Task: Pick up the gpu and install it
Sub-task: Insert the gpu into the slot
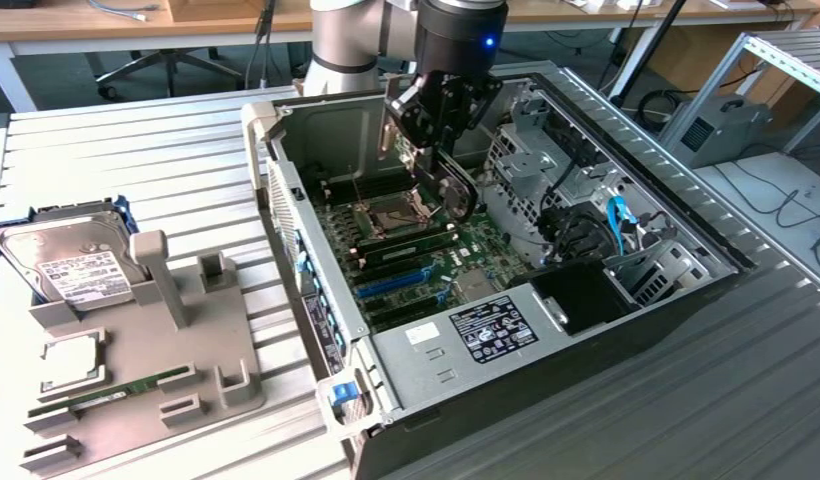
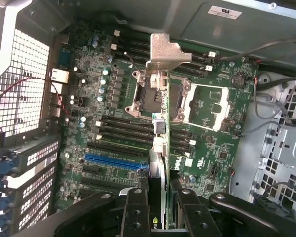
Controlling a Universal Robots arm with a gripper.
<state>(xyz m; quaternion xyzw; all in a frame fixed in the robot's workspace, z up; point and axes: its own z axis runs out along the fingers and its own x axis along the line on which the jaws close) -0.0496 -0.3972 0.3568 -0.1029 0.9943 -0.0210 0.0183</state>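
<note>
Claw [image 2: 162,217] clamps the gpu [image 2: 158,168] edge-on, above the motherboard [image 2: 108,98].

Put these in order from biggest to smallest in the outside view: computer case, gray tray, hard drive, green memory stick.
1. computer case, by far the largest
2. gray tray
3. hard drive
4. green memory stick, long but very thin

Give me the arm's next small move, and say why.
Probably turn the wrist before lowering: the jaws hold the graphics card over the motherboard, but it seems to lie crosswise to the blue slot.
</note>
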